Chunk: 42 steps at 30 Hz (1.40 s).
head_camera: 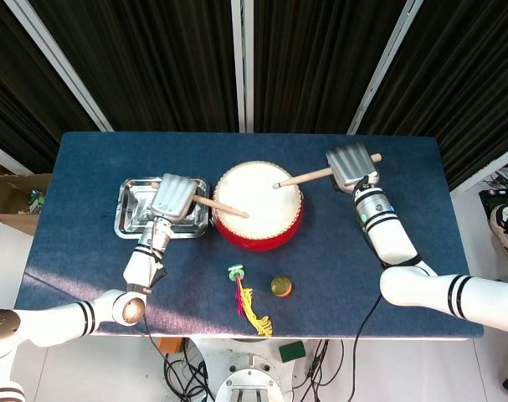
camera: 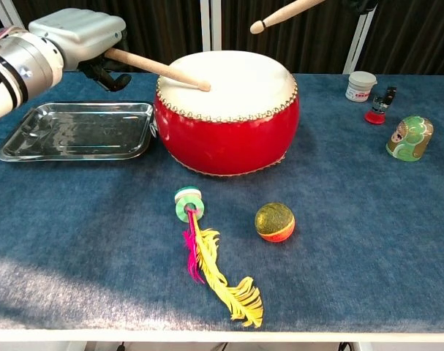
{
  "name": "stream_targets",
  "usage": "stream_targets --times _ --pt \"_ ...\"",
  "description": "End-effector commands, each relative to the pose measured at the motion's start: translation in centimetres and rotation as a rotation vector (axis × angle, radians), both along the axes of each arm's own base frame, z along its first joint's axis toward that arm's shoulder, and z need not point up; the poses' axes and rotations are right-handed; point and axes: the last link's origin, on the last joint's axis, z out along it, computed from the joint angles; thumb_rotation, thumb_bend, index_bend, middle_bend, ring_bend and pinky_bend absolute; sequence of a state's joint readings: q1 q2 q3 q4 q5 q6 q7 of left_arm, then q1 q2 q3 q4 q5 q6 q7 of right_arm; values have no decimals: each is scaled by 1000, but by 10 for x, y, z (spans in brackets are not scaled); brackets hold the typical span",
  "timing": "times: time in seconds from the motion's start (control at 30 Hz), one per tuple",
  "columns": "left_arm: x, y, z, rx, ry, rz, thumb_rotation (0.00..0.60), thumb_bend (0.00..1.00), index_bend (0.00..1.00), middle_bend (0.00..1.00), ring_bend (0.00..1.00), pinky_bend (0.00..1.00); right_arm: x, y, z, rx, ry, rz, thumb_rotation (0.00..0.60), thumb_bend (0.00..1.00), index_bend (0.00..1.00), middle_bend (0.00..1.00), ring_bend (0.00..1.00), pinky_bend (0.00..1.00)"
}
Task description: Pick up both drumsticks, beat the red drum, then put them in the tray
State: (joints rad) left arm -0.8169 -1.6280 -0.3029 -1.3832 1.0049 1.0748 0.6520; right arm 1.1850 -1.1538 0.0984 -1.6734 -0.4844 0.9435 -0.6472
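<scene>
Dark slatted panels back a blue desk [camera: 368, 219], where the red drum [camera: 227, 110] sits mid-desk toward the far edge. Beside it, the left hand [camera: 75, 35] grips a drumstick [camera: 157, 69] whose tip rests on the drumhead; the right hand [head_camera: 349, 165] grasps another drumstick [camera: 287, 13] raised above it. Toward the left edge lies the tray [camera: 31, 139].
</scene>
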Motion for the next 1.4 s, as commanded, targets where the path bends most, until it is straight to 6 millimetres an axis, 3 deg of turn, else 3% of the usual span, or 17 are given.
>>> stream_targets --times 0.03,0.13,0.2,0.4,0.47,0.57,0.73,0.87,0.97,1.1,1.23,1.4 --pt "5 -3 25 55 -64 -13 600 443 1000 1000 1000 1000 -19 -4 -25 44 101 -35 600 966 1000 1000 1000 1000" --pt "10 -4 33 60 -98 -15 600 442 1000 1000 1000 1000 -27 -6 -43 61 191 -40 600 966 1000 1000 1000 1000" --pt "11 -4 28 44 -88 -13 600 442 1000 1000 1000 1000 -22 -7 -45 50 189 -32 600 967 1000 1000 1000 1000" --pt "4 2 -13 -36 24 26 600 442 1000 1000 1000 1000 13 -2 -2 -35 -61 46 600 966 1000 1000 1000 1000" --pt "2 5 -16 -32 31 42 600 442 1000 1000 1000 1000 18 2 7 -41 -106 64 600 966 1000 1000 1000 1000" --pt "3 7 -4 7 -11 41 600 442 1000 1000 1000 1000 16 3 8 -23 -104 66 600 965 1000 1000 1000 1000" --pt "11 4 25 73 -72 2 600 442 1000 1000 1000 1000 -4 -1 -27 43 25 30 600 964 1000 1000 1000 1000" --pt "12 2 23 61 -57 -2 600 442 1000 1000 1000 1000 -17 -3 -48 61 137 16 600 964 1000 1000 1000 1000" --pt "10 2 3 11 -6 11 600 442 1000 1000 1000 1000 -11 -3 -41 32 86 22 600 964 1000 1000 1000 1000" --pt "8 5 -15 -22 15 36 600 442 1000 1000 1000 1000 6 2 -8 -36 -35 68 600 964 1000 1000 1000 1000" --pt "15 6 0 27 -43 15 600 442 1000 1000 1000 1000 11 5 7 -47 -101 81 600 964 1000 1000 1000 1000" --pt "26 1 25 76 -95 -24 600 442 1000 1000 1000 1000 -8 2 -24 26 -15 40 600 964 1000 1000 1000 1000"
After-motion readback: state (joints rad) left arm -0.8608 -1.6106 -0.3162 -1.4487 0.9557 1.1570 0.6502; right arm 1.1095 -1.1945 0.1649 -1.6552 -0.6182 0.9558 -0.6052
